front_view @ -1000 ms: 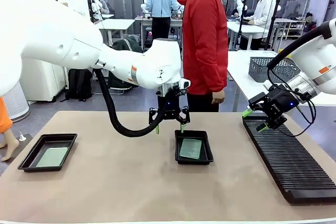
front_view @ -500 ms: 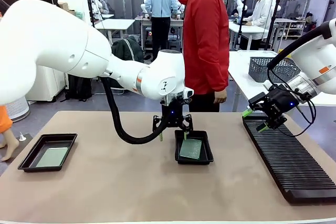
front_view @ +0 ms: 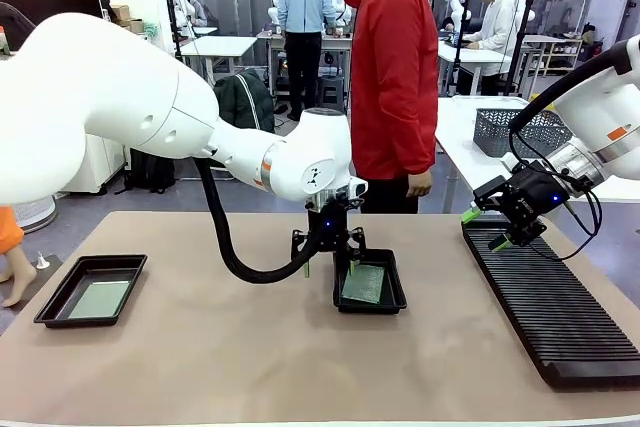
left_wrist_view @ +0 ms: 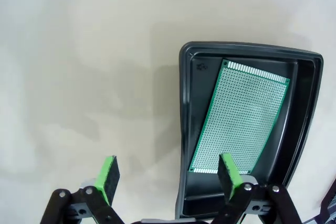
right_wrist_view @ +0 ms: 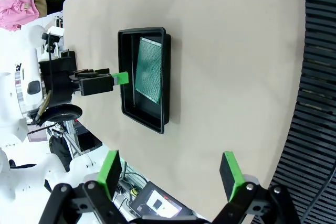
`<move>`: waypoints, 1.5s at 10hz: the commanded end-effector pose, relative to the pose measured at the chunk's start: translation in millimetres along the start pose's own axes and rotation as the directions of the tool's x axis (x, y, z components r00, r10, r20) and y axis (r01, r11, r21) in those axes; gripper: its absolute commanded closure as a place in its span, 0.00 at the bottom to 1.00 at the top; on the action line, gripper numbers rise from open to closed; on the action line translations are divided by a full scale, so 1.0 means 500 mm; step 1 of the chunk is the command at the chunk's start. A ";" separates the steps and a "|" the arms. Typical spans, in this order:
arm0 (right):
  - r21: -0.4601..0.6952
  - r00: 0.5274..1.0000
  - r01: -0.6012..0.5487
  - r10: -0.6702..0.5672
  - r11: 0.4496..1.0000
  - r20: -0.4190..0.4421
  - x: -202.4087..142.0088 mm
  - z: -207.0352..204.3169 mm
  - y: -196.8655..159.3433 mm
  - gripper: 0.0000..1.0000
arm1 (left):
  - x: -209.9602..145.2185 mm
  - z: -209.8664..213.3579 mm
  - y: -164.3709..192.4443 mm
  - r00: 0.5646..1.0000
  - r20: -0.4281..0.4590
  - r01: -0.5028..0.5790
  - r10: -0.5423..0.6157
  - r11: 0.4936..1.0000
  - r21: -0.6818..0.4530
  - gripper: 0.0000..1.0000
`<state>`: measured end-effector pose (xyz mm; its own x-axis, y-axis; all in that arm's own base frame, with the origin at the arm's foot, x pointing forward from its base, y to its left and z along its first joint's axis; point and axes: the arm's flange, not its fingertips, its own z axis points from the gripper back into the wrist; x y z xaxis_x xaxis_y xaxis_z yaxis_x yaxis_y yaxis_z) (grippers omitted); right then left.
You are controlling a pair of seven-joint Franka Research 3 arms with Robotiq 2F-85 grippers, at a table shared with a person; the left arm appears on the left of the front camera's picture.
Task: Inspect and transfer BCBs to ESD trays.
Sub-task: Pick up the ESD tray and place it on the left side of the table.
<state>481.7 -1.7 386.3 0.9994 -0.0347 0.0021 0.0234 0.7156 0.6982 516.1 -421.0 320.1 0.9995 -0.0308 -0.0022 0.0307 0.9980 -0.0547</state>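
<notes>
A black ESD tray (front_view: 368, 307) sits mid-table with a green BCB (front_view: 363, 283) lying slightly tilted in it. My left gripper (front_view: 328, 265) hangs open low over that tray's left rim. In the left wrist view one fingertip (left_wrist_view: 109, 174) is over bare table, while the other (left_wrist_view: 227, 171) is over the tray (left_wrist_view: 182, 129) at the near edge of the BCB (left_wrist_view: 241, 119). At the table's left edge a second ESD tray (front_view: 70, 322) holds a pale BCB (front_view: 98, 299). My right gripper (front_view: 484, 229) is open and empty above the far end of the rack; its wrist view shows the centre tray (right_wrist_view: 167, 87) and BCB (right_wrist_view: 148, 69).
A long black slotted rack (front_view: 550, 307) runs along the table's right side. A grey mesh basket (front_view: 520, 130) stands on the neighbouring table. A person in a red hoodie (front_view: 390, 67) stands at the far edge, one hand (front_view: 415, 184) hanging behind the centre tray.
My left gripper has come down and shifted slightly right, onto the centre tray's left rim. The right arm has not moved.
</notes>
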 end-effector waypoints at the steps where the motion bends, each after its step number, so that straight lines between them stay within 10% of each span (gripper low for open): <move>1: -0.025 1.000 0.014 -0.014 1.000 0.002 0.001 0.000 0.004 0.00 | 0.014 -0.012 0.001 0.999 0.003 0.048 -0.048 0.999 -0.010 0.00; 9: -0.025 1.000 0.014 -0.014 1.000 0.002 0.001 0.000 0.004 0.00 | 0.004 -0.004 -0.002 1.000 -0.001 0.011 -0.011 1.000 -0.003 0.00; 15: -0.025 1.000 0.014 -0.014 1.000 0.002 0.001 0.000 0.004 0.00 | 0.014 -0.014 -0.007 1.000 0.010 0.004 -0.004 1.000 0.026 0.20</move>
<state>481.7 -1.6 386.3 0.9994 -0.0347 0.0021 0.0233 0.7156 0.6982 520.6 -423.6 311.7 0.9991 -0.0414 -0.0050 0.0411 0.9979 -0.0500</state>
